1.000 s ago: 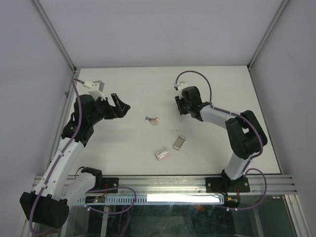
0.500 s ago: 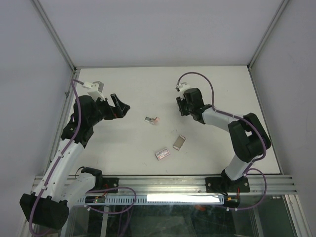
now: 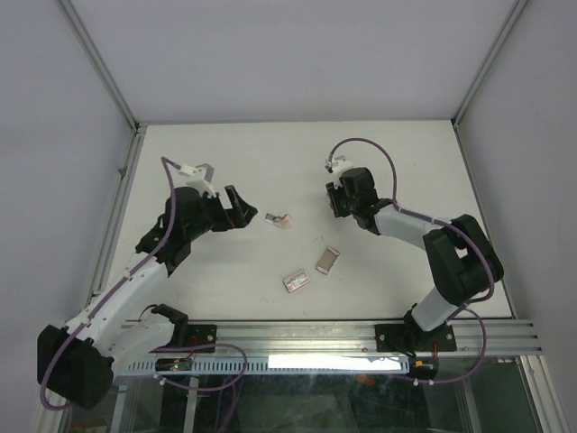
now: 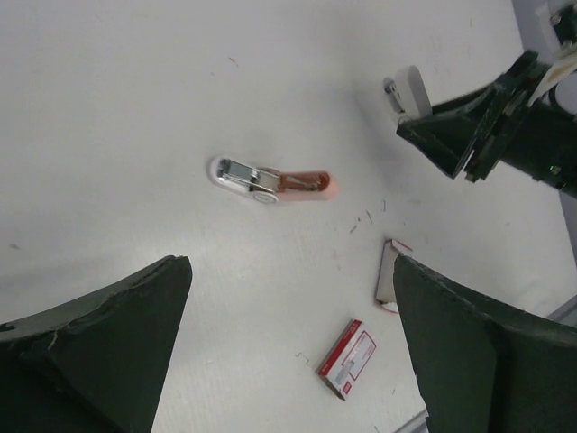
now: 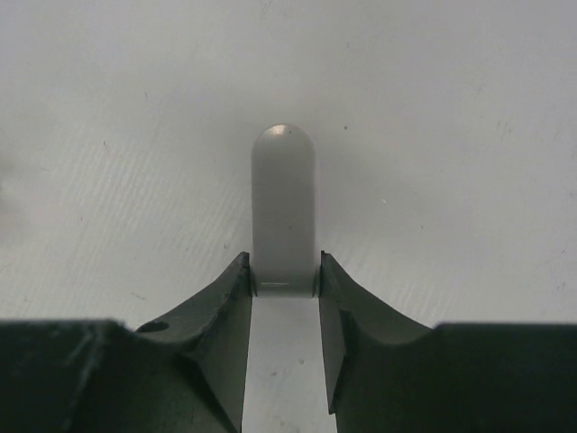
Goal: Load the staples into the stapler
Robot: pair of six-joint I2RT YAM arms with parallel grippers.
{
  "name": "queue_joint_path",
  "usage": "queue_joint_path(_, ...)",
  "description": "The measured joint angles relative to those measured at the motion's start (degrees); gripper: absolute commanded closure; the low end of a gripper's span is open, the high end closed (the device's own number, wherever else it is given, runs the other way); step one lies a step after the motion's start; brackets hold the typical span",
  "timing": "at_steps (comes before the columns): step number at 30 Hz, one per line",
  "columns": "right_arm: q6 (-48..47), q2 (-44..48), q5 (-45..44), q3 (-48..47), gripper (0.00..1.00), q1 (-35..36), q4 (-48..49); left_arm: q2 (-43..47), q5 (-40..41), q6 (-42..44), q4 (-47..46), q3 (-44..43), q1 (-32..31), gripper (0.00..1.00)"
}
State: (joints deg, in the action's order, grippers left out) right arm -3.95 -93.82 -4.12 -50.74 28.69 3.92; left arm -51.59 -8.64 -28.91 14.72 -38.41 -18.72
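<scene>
**A:** How many staplers, and where?

**B:** One stapler (image 3: pixel 280 218). It lies flat near the middle of the bench (image 3: pixel 225 153), pink end toward the right edge and silvery end toward the left. I cannot make out the staples in any view.

**A:** And the pincers?

**B:** Two. The left gripper (image 4: pixel 290 271) stands wide with nothing between its fingers, near the stapler on the left-edge side and not touching it. The right gripper (image 5: pixel 284 271) is on the stapler's other side, toward the far right corner. It is closed narrow on one pale flat piece (image 5: pixel 283 198) with a rounded end, and I cannot tell what that piece is.

**A:** What does one view show that another doesn't?

**B:** The right wrist view shows only that piece between the fingers. The left wrist view takes in the stapler, both containers and the right gripper with its piece. The top view alone shows both arms.

**A:** Containers?

**B:** Two: one flat red-and-white box (image 3: pixel 296 281) and one grey-brown sleeve (image 3: pixel 327 260). They lie near each other but apart, between the stapler and the near edge. I cannot tell what is in them.
</scene>
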Motion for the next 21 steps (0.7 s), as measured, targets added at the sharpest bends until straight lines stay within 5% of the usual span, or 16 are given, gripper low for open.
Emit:
queue_joint_path(1,0.0,1.0,0.0,1.0,0.15,0.0,0.0,-1.7,1.9,0.0,-1.1,-0.1,-3.2,0.01)
queue_joint_path(2,0.0,1.8,0.0,1.6,0.03,-0.1,-0.1,-3.9,3.5,-0.1,-1.8,-0.5,-6.6,0.01)
queue_joint_path(9,11.5,8.2,5.5,5.9,0.01,-1.3,0.6,-24.8,13.7,2.7,-4.0,-9.0,-18.8,0.01)
queue_joint_path(21,16.7,16.4,6.5,10.6,0.04,-1.7,-0.3,-42.2,17.6,6.1,-5.3,-21.3,-20.3,0.05)
